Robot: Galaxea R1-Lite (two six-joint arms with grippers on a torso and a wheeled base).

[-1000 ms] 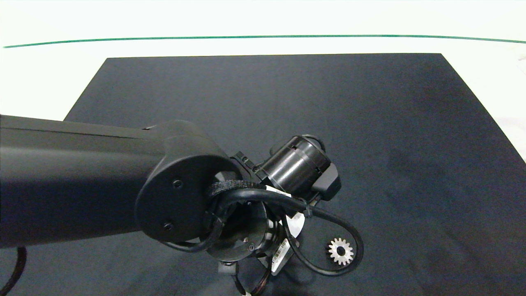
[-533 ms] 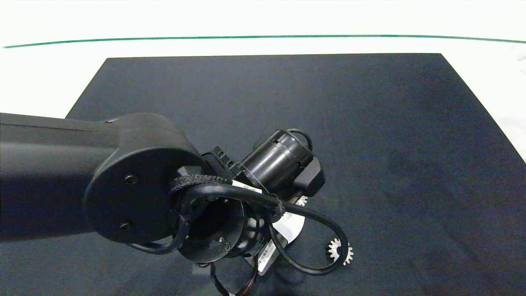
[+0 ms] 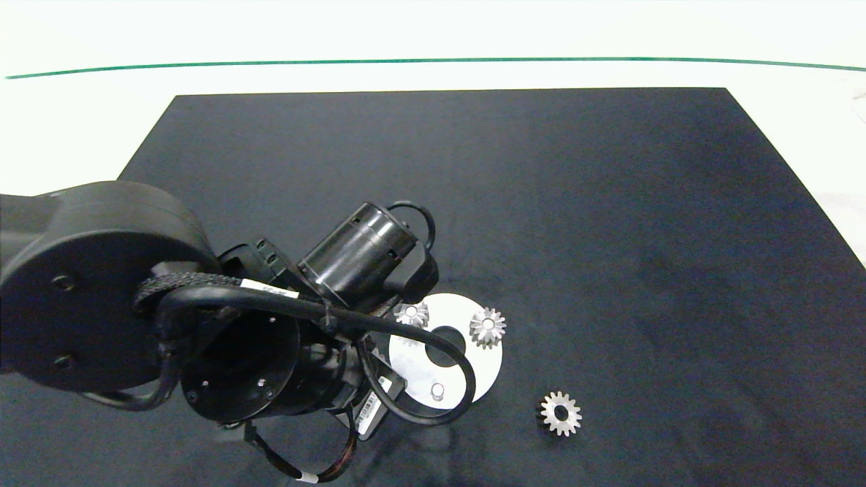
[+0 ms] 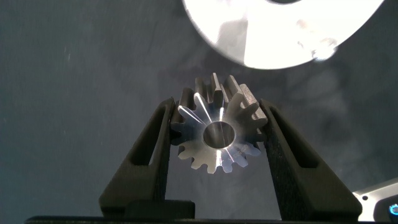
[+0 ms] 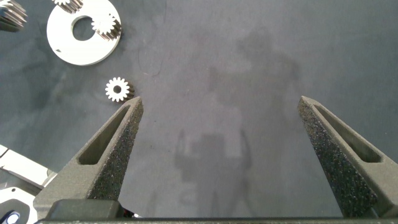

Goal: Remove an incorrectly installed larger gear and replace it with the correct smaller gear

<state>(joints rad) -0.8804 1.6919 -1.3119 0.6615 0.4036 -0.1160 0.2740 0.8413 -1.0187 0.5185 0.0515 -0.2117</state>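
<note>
My left gripper (image 4: pixel 216 109) is shut on the larger gear (image 4: pixel 199 124), a silver gear with long teeth, held over the dark mat just off the white disc plate (image 4: pixel 273 43). In the head view the left arm hides both. The white disc plate (image 3: pixel 473 365) carries two small gears (image 3: pixel 413 314) (image 3: pixel 487 327) and a bare peg (image 3: pixel 438 389). A loose smaller gear (image 3: pixel 560 413) with blunt teeth lies flat on the mat to the plate's right, also the smaller gear (image 5: pixel 117 89) in the right wrist view. My right gripper (image 5: pixel 221 102) hangs open above bare mat, away from the plate (image 5: pixel 62 37).
The dark mat (image 3: pixel 609 203) covers most of the white table, with wide bare room at the back and right. The left arm's bulky wrist and looping cable (image 3: pixel 467 392) overhang the plate's near-left side.
The left arm has drawn back to the left, uncovering the plate, its two gears and the bare peg. The loose gear on the mat has not moved.
</note>
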